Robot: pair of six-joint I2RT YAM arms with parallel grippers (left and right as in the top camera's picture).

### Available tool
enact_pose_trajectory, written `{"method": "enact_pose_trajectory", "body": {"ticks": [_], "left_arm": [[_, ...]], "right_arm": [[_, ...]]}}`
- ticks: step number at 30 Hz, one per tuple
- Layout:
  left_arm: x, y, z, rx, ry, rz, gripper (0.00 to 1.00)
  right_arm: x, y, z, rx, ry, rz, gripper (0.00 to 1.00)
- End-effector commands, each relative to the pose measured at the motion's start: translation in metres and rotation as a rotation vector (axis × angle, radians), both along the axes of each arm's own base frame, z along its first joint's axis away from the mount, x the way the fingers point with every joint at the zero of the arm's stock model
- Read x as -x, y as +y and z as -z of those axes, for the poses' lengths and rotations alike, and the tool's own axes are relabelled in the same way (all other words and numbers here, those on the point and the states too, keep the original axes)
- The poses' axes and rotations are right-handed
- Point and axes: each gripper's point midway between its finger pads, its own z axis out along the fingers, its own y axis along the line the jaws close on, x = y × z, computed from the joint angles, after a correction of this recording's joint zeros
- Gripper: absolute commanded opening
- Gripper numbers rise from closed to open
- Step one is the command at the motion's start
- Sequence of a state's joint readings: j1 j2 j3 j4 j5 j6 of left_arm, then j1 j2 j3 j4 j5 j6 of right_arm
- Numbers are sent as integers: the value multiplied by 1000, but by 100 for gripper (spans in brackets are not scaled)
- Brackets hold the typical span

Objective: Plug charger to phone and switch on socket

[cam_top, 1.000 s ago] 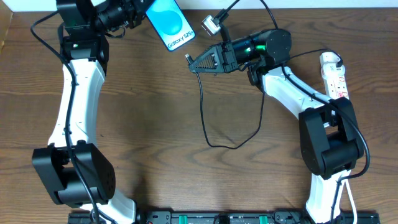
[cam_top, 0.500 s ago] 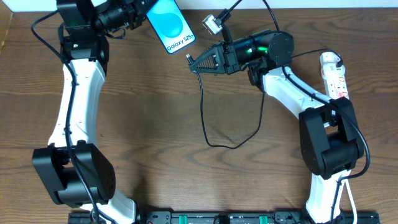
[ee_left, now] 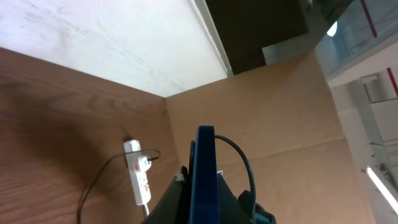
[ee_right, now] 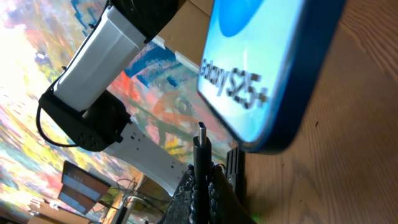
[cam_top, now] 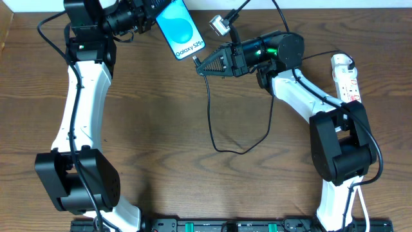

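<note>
The phone [cam_top: 181, 29], blue screen up and tilted, hangs above the table's back edge with my left gripper [cam_top: 153, 9] shut on its far end. In the left wrist view the phone [ee_left: 204, 171] shows edge-on between the fingers of my left gripper [ee_left: 203, 190]. My right gripper [cam_top: 206, 64] is shut on the charger's plug tip [cam_top: 195, 59], which points at the phone's lower edge from a small gap away. The right wrist view has the charger tip [ee_right: 201, 132] just below the phone [ee_right: 261, 68], sticking out of my right gripper [ee_right: 202, 177]. The charger's black cable [cam_top: 222, 149] loops down over the table. The socket [cam_top: 346, 77] lies far right.
A small wrist camera [cam_top: 219, 25] on a black lead is mounted behind the right gripper. The socket [ee_left: 138, 179] with its white cord also shows in the left wrist view. A pale wall runs along the table's back edge. The arm bases stand at the front edge.
My left arm has carried the phone right and slightly down, closer to the plug tip. The right gripper rose a little a second ago and has since held still.
</note>
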State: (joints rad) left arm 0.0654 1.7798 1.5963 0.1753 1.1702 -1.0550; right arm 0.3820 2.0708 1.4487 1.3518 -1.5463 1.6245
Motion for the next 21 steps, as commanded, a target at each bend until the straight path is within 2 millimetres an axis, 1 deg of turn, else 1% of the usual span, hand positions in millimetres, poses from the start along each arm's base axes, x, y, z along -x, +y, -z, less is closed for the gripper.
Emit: {"method": "enact_pose_trajectory", "body": {"ticks": [1,6,10,21], "left_arm": [[4,-2,-7,32,37,23,8],[4,-2,-7,39,50,21,8],[4,-2,-7,23,21,22,8],[4,-2,-7,18,12,24,8]], "right_arm": [[1,0,-2,1,-11,-6,1],[1,0,-2,1,-11,-7,1],[2,1,-2,1,-12,-9,1],[2,1,-2,0,-12,-9,1]]}}
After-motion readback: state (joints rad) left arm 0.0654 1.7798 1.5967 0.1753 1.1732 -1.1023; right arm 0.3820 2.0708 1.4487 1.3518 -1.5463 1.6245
